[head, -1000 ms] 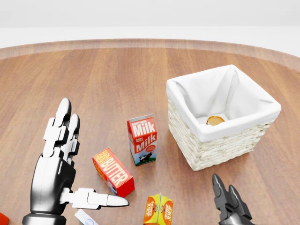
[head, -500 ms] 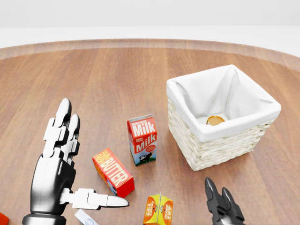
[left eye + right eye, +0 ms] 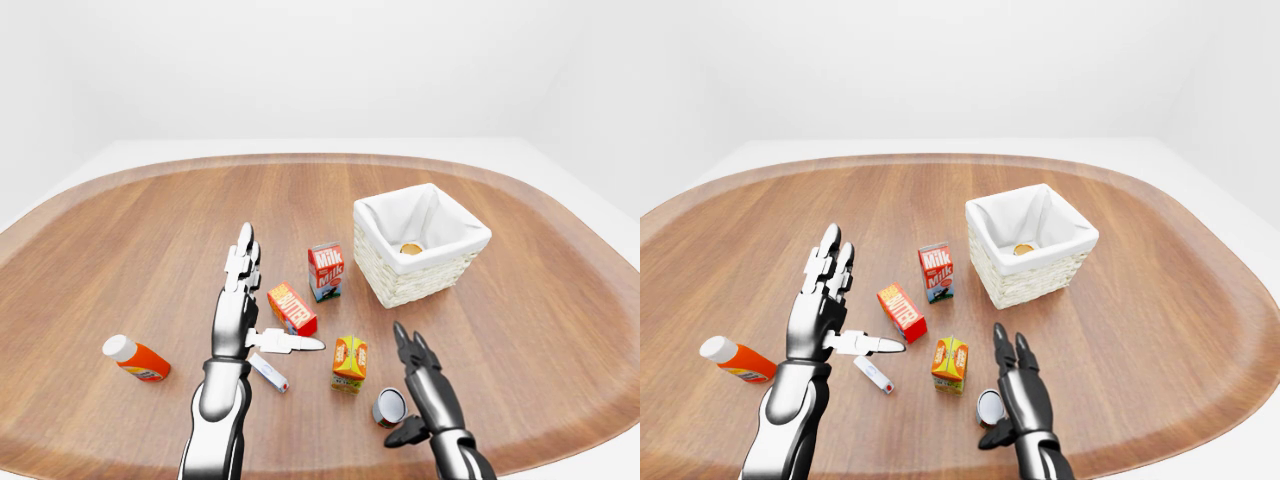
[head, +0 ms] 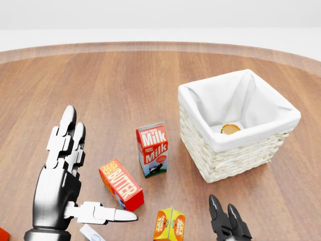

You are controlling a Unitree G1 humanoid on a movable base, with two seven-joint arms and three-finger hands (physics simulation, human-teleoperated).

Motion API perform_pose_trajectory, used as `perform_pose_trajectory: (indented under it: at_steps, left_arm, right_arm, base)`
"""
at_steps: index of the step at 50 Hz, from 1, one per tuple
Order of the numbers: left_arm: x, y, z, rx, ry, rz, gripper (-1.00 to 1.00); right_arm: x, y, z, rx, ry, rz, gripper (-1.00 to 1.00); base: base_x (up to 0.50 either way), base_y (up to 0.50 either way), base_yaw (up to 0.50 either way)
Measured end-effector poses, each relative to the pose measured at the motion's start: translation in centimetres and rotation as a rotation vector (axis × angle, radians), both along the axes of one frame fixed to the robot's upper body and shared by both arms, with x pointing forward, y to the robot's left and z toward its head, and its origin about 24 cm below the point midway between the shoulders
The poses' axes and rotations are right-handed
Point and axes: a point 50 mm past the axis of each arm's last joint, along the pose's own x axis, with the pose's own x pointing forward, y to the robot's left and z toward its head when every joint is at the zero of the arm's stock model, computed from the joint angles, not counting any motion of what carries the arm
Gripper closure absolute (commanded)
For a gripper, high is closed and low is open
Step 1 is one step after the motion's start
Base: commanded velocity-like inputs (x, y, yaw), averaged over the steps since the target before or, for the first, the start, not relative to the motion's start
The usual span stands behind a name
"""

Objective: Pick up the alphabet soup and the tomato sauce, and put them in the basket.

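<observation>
Can (image 3: 389,407) lies at 9 o'clock of right hand (image 3: 425,385), fingers apart; approach low, wrap fingers round it. Left hand (image 3: 236,310) splayed, idle.

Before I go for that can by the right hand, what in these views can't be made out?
- Can beside the right hand: only its metal end faces the eye views, label too small to read; outside the head view.
- Round object in the basket: partly hidden by the liner, so it can't be identified.
- Small white tube: too small to read.
- Right hand in the head view: cut off by the bottom edge.
</observation>
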Motion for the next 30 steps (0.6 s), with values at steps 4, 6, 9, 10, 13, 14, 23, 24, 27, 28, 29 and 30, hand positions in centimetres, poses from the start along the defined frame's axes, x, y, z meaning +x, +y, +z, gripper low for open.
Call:
perform_pose_trajectory:
  at_steps: [4,6,9,10,13,14,23,24,27,28,29,30]
  left_arm:
    - [0.0,0.0,0.0,0.000,0.000,0.000,-1.00]
    - [0.0,0.0,0.0,0.000,0.000,0.000,-1.00]
    - [0.0,0.0,0.0,0.000,0.000,0.000,-1.00]
    - [0.0,0.0,0.0,0.000,0.000,0.000,-1.00]
    - [0.0,0.0,0.0,0.000,-0.001,-0.001,-1.00]
    - [0.0,0.0,0.0,0.001,-0.001,-0.001,-1.00]
    - [0.0,0.0,0.0,0.001,-0.001,-0.001,-1.00]
    - [0.0,0.0,0.0,0.001,-0.001,-0.001,-1.00]
    - [0.0,0.0,0.1,0.001,-0.001,-0.001,-1.00]
    - [0.0,0.0,0.1,0.001,-0.001,-0.001,-1.00]
    - [0.0,0.0,0.1,0.001,-0.001,-0.001,-1.00]
    - [0.0,0.0,0.1,0.001,-0.001,-0.001,-1.00]
  right_arm:
    - [-0.1,0.2,-0.2,-0.005,0.002,0.006,-1.00]
    - [-0.1,0.3,-0.4,-0.007,0.003,0.009,-1.00]
    - [-0.1,0.4,-0.6,-0.012,0.006,0.012,-1.00]
    - [-0.1,0.4,-0.7,-0.014,0.007,0.013,-1.00]
    - [-0.1,0.5,-0.9,-0.019,0.011,0.016,-1.00]
    - [-0.1,0.5,-1.0,-0.020,0.012,0.017,-1.00]
    - [-0.1,0.7,-1.7,-0.036,0.022,0.020,-1.00]
    - [-0.1,0.7,-1.7,-0.037,0.023,0.020,-1.00]
    - [-0.1,0.7,-1.9,-0.043,0.027,0.020,-1.00]
    - [-0.1,0.7,-2.0,-0.044,0.028,0.020,-1.00]
    - [-0.1,0.7,-2.1,-0.045,0.029,0.020,-1.00]
    - [-0.1,0.7,-2.1,-0.046,0.030,0.021,-1.00]
  base:
    - [0.00,0.00,0.00]
    - [0.00,0.00,0.00]
    - [0.00,0.00,0.00]
    - [0.00,0.00,0.00]
    - [0.00,0.00,0.00]
    - [0.00,0.00,0.00]
    - [0.00,0.00,0.00]
    - [0.00,0.00,0.00]
    - [0.00,0.00,0.00]
    - [0.00,0.00,0.00]
    - [0.00,0.00,0.00]
    - [0.00,0.00,0.00]
